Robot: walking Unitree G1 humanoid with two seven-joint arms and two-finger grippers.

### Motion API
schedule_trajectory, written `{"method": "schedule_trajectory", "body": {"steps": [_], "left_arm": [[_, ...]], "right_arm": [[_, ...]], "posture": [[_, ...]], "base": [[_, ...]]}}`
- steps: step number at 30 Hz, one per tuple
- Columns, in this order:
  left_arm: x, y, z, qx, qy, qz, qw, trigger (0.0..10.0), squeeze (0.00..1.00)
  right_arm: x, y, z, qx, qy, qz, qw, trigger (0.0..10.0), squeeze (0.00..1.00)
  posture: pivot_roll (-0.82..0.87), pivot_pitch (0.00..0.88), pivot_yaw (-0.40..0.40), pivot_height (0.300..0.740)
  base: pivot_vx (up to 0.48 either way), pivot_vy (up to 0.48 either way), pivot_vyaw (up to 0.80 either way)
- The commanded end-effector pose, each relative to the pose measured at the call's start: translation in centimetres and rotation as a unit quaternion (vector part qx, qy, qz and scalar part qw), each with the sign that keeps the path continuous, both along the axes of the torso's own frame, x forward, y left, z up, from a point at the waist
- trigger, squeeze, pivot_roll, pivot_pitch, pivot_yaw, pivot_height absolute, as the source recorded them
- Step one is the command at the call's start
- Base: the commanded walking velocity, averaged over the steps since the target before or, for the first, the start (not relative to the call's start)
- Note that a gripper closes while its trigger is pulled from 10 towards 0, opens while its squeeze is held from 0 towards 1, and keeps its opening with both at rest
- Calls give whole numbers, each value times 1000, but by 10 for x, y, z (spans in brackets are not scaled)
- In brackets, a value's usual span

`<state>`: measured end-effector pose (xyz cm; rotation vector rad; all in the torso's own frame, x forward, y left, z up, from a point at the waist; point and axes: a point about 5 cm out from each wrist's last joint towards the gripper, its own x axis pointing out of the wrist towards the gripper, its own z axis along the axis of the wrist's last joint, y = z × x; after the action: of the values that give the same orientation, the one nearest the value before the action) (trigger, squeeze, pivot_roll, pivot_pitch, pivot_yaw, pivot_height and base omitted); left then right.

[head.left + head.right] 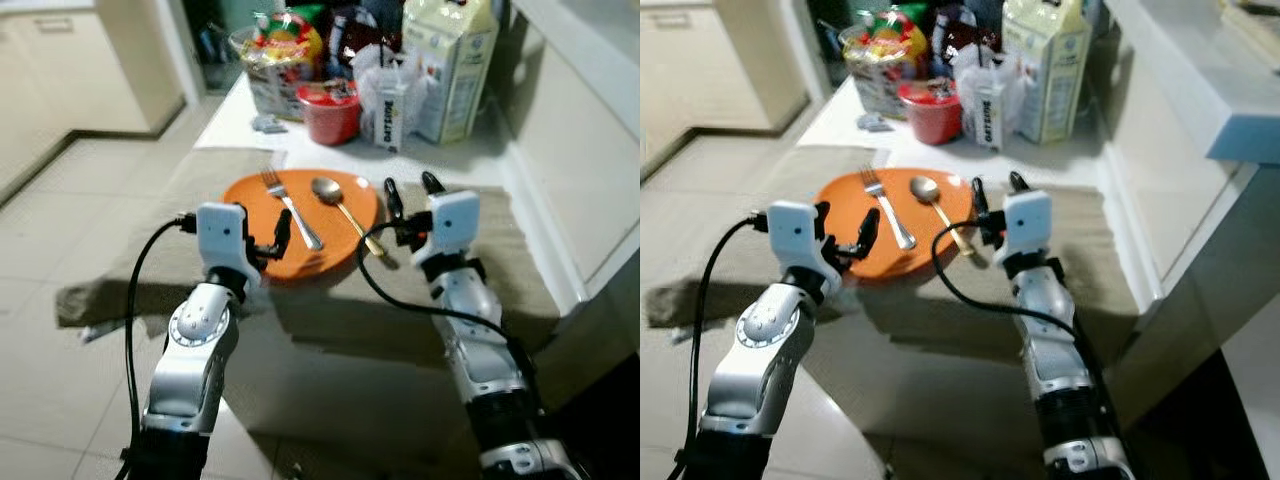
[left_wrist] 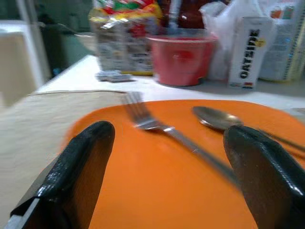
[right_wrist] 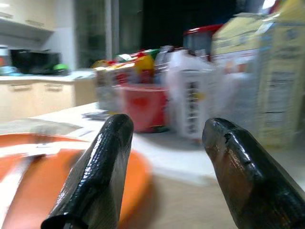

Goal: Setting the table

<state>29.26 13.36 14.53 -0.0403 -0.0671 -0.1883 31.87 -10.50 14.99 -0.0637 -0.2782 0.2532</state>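
Plate (image 1: 262, 203): orange, round, shallow. It lies flat on a tan cloth (image 1: 480, 260) on the worktop, in the upper middle of the left eye view.

Fork (image 1: 290, 208): silver metal. It lies flat on the plate, left of centre. Its tines point to the top of the frame; its handle runs down and to the right, ending inside the plate.

Spoon (image 1: 340, 207): silver bowl, gold-toned handle. It lies on the right half of the plate, bowl up and toward the top of the frame. The handle runs down and right, crossing the plate rim; its tip rests beyond the rim over the cloth. Fork and spoon lie side by side, apart.
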Motion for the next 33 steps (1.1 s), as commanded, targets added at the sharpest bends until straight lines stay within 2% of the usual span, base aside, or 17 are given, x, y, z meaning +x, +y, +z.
{"method": "schedule_trajectory", "body": {"steps": [1, 5, 12, 13, 15, 17, 21, 25, 33], "left_arm": [[-1, 6, 1, 0, 1, 8, 1000, 10000, 0], [-1, 5, 0, 1, 4, 8, 1000, 10000, 0], [-3, 7, -2, 1, 10, 9, 1000, 10000, 0], [-3, 7, -2, 1, 10, 9, 1000, 10000, 0], [-2, 6, -2, 0, 11, 9, 1000, 10000, 0], [-2, 6, -1, -1, 10, 8, 1000, 10000, 0], [-3, 5, -1, -1, 10, 7, 1000, 10000, 0], [-8, 5, 0, 6, 13, 3, 1000, 10000, 0], [-12, 14, 3, 13, 16, 15, 1000, 10000, 0]], "right_arm": [[8, 7, 14, 14, 10, 14, 1000, 10000, 0], [15, 7, 17, 24, 45, 22, 998, 10000, 0], [42, -4, 39, -35, 68, 35, 997, 10000, 0], [42, -4, 39, -35, 68, 35, 997, 10000, 0], [57, -8, 44, -54, 98, 42, 993, 10000, 0], [64, -8, 45, -63, 112, 44, 991, 10000, 0], [73, -3, 45, -74, 132, 51, 987, 10000, 0], [82, 12, 49, -65, 154, 71, 983, 10000, 0], [86, 30, 46, -79, 169, 85, 979, 10000, 0]], "posture": [[-157, 0, 82, 740], [-158, 0, 83, 740], [-156, 0, 76, 740], [-156, 0, 76, 740], [-150, 0, 71, 740], [-147, 0, 70, 740], [-133, 0, 71, 740], [-99, 0, 71, 740], [-65, 0, 71, 740]], "base": [[0, 0, 0], [0, 0, 0], [0, 0, 0], [0, 0, 0], [0, 0, 0], [0, 0, 0], [0, 0, 0], [0, 0, 0], [0, 0, 0]]}}
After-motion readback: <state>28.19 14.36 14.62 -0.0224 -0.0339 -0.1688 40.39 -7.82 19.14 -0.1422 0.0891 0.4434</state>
